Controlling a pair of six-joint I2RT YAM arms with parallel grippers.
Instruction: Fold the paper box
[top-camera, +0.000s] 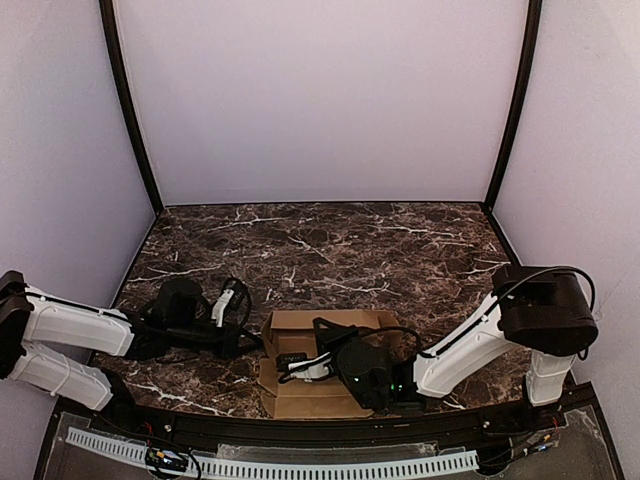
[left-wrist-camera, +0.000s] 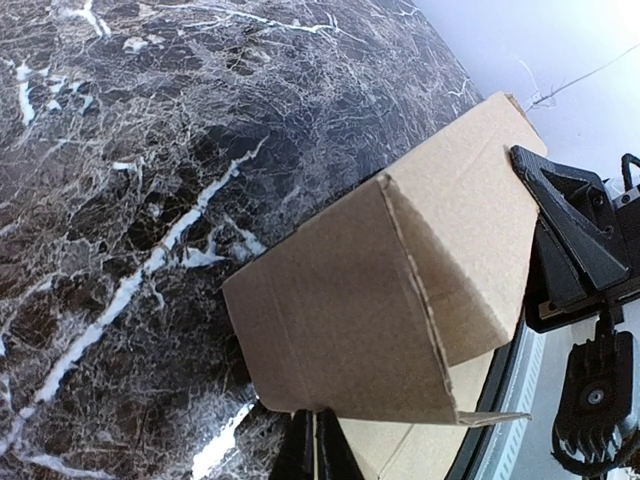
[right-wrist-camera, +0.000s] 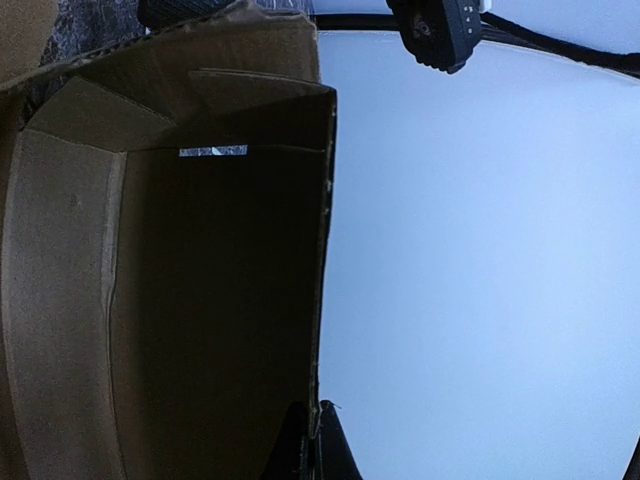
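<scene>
The plain brown cardboard paper box (top-camera: 310, 400) is standing half-formed as a narrow rectangular shell, with flat flaps spreading out around its base. It is sitting directly ahead of the left gripper (left-wrist-camera: 312, 445), one creased corner pointing back at it and a thin bottom edge slipping between its fingers. The box's dark, hollow interior is opening toward the right gripper (right-wrist-camera: 312, 440), which is pinching one wall's edge.

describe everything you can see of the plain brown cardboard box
The plain brown cardboard box is partly erected: corrugated walls stand up along creases around an open, dark inside, with flaps folded in at one end. It sits on the dark marble table near the front edge, between the arms. The right gripper pinches one wall's edge; the left gripper is at its lower edge, grip unclear.
</scene>
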